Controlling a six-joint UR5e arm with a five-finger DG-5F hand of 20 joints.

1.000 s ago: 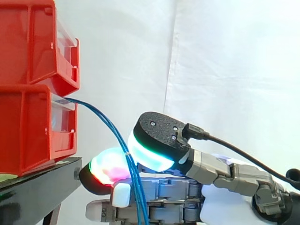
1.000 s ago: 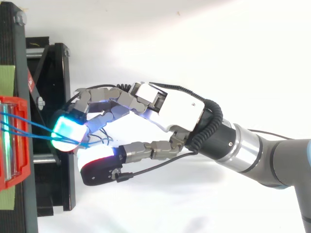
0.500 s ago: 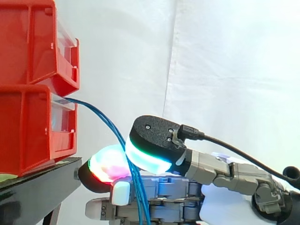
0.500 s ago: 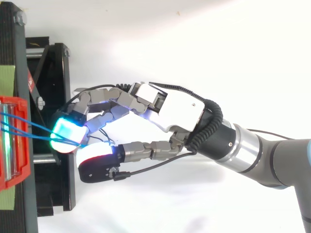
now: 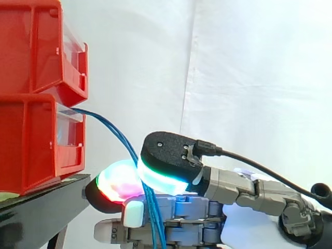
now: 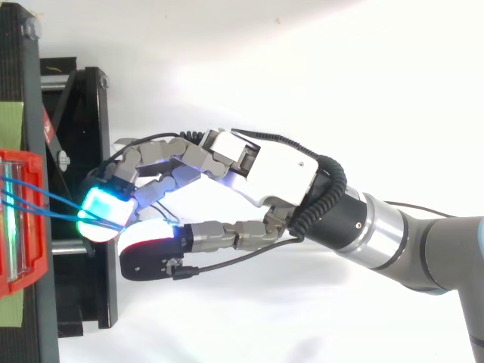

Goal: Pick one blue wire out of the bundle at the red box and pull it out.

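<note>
hand: I read the hand (image 6: 265, 170) as clamped on the wires. Its fingers are curled, and the thumb pad (image 5: 161, 175) is set against a glowing finger pad (image 5: 116, 182) with strands between them.
wire: the blue wire bundle (image 5: 115, 131) leaves the open front of the lower red bin (image 5: 31, 140), arcs down past the front edge of the black stand (image 5: 41, 207) and runs through the pinch. I can't tell how many strands are caught.
step: my call is grip made, pull not started. The task wants one wire, so the strand count needs checking first.
how: I'd roll the pads slightly to shed extras, then draw straight back from the bin front, along the line of the wire. Keep it slow and level, with no sideways drag across the bin lip.
risk: a whole-bundle pull could shift the bin toward the stand's edge. A thin strand may also slip out.
materials: the wires are thin, smooth-jacketed and limp, hanging in a loose curve. The bins are rigid glossy plastic with a clear front panel. The pads are thick and rounded, and I can't say how grippy.
</note>
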